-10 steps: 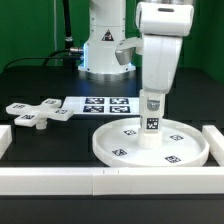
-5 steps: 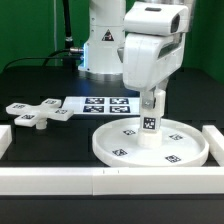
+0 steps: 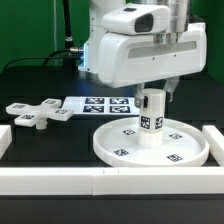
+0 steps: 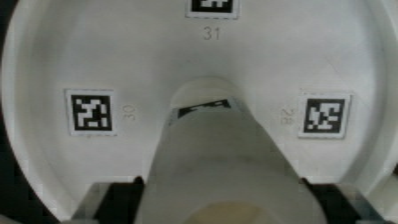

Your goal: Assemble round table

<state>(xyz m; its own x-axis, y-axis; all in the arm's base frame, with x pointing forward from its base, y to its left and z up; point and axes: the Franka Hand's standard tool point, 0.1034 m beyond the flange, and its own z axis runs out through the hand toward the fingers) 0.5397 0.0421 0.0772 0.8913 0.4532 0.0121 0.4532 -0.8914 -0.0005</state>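
The large round rimmed disc [image 3: 190, 152] lies flat on the table at the exterior view's right, with several square tags on it. The short cylinder leg [image 3: 150, 120] stands upright at its centre. My gripper [image 3: 153, 93] comes down from above and is shut on the leg's top. In the wrist view the leg [image 4: 222, 140] fills the space between my two dark fingers [image 4: 121, 200], with the disc [image 4: 71, 50] and its tags beyond. The cross-shaped piece [image 3: 40, 113] lies flat at the exterior view's left, apart from my gripper.
The marker board [image 3: 100, 104] lies between the cross-shaped piece and the disc. Long white border blocks run along the front [image 3: 100, 181], the left [image 3: 4, 138] and the right [image 3: 214, 136]. The robot base [image 3: 103, 50] stands behind.
My wrist has turned about the upright leg, so the hand's broad side now faces the exterior camera. The leg stays upright on the disc's centre.
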